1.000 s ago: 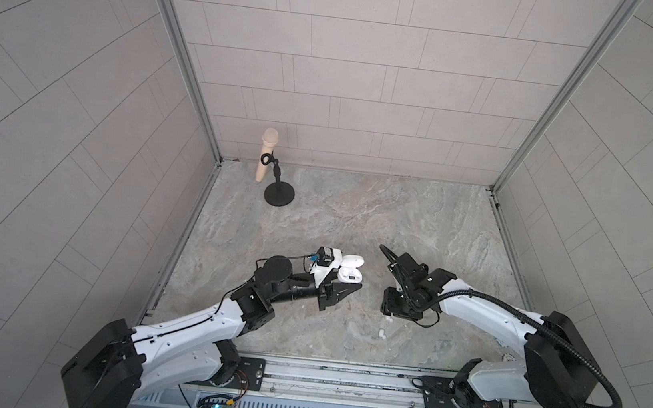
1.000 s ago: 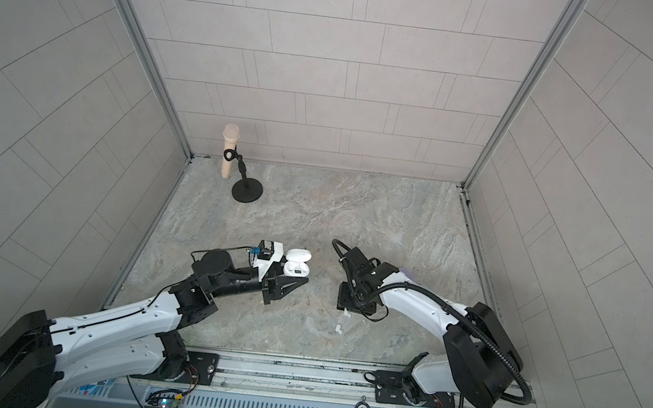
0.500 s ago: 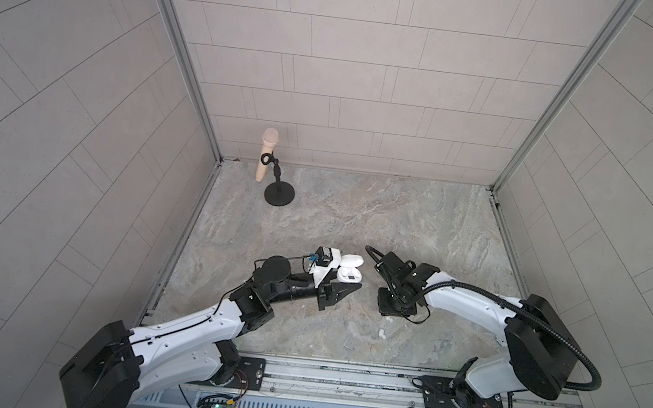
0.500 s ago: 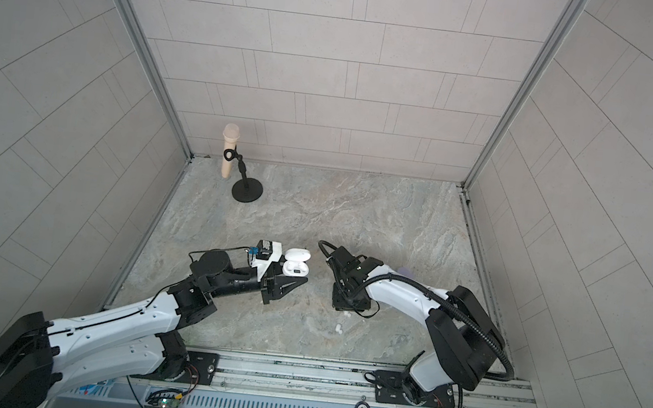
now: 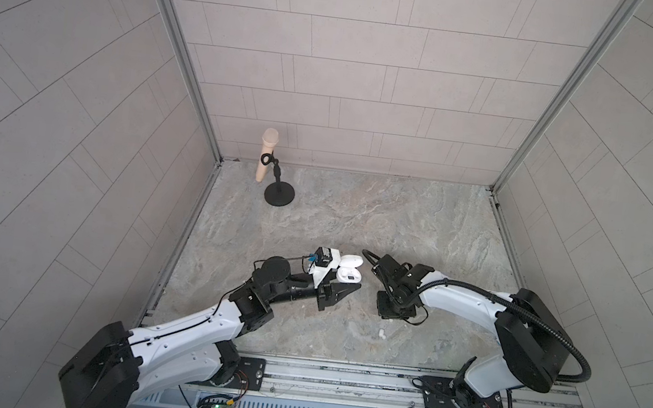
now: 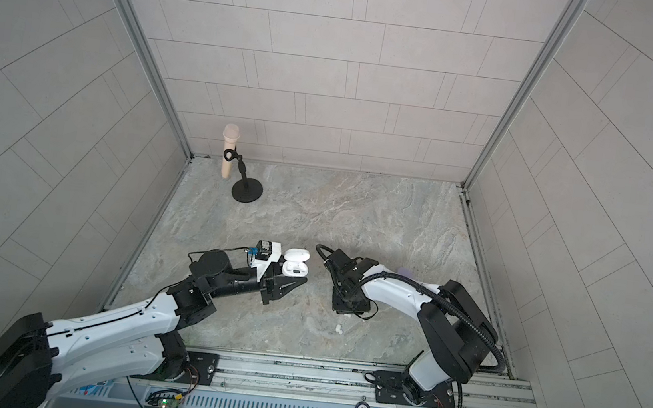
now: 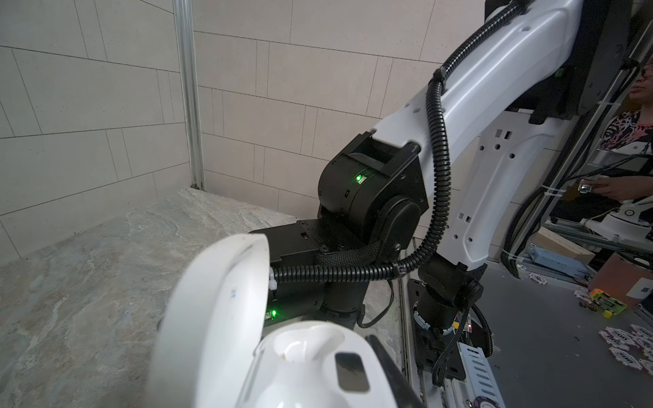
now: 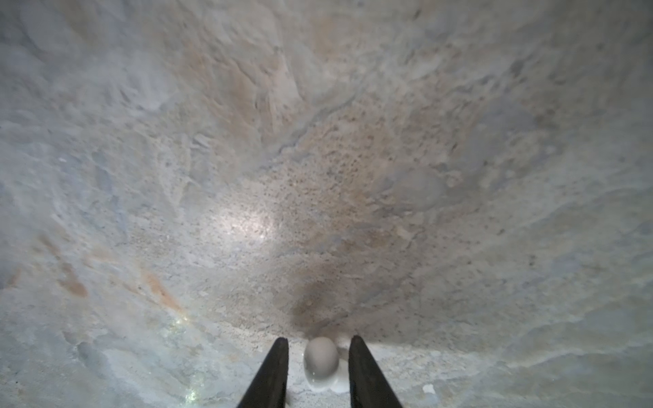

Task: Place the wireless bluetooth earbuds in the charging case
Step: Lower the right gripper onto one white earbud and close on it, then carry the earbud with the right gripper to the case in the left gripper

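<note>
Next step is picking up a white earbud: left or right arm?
Right. The right gripper straddles a white earbud, with one jaw on either side and not yet clamped. The left gripper is occupied holding the open charging case.

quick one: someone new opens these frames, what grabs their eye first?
The open white charging case, gripped by the left gripper at the front middle of the stone tabletop, lid flipped up. Just right of it, the right gripper points down, its fingers straddling a white earbud that lies on the stone, with a small gap on each side. Odd extra: a beige microphone on a black stand in the back left corner.
</note>
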Robot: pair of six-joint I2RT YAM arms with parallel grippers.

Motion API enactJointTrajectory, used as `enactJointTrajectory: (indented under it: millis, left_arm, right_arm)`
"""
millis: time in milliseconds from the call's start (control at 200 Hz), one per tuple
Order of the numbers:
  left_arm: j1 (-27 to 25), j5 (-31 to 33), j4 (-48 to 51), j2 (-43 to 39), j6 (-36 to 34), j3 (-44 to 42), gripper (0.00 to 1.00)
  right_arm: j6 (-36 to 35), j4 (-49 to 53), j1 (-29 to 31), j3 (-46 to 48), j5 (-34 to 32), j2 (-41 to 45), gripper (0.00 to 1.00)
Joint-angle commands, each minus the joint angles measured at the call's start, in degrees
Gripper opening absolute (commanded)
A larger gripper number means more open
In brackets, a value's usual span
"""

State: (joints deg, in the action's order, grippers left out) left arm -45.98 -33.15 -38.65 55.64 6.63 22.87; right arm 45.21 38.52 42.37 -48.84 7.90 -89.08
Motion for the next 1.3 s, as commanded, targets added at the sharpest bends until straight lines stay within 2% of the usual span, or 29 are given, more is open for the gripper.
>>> enactJointTrajectory:
  millis: [0, 546, 771, 1051, 1297]
  left_arm:
    - [0.4, 0.0, -0.5, -1.0, -0.3, -0.7, 0.06]
    - [0.4, 0.1, -0.5, -1.0, -0.3, -0.8, 0.06]
    - [0.4, 0.3, -0.1, -1.0, -0.3, -0.1, 0.06]
    - [0.8, 0.0, -0.7, 0.6, -0.4, 1.8, 0.06]
    - [1.1, -1.9, -2.9, 4.4, 0.3, 4.4, 0.06]
  right_arm:
    - [0.3, 0.6, 0.5, 0.4, -0.7, -0.9, 0.32]
    - [1.4, 0.3, 0.5, 1.7, -0.5, -0.9, 0.18]
    - [-0.1, 2.8, -1.1, -0.8, 0.3, 5.5, 0.14]
    - [-2.9, 5.3, -7.1, -2.3, 7.8, 19.2, 0.09]
    - [-5.1, 5.1, -11.9, -6.0, 19.3, 28.3, 0.07]
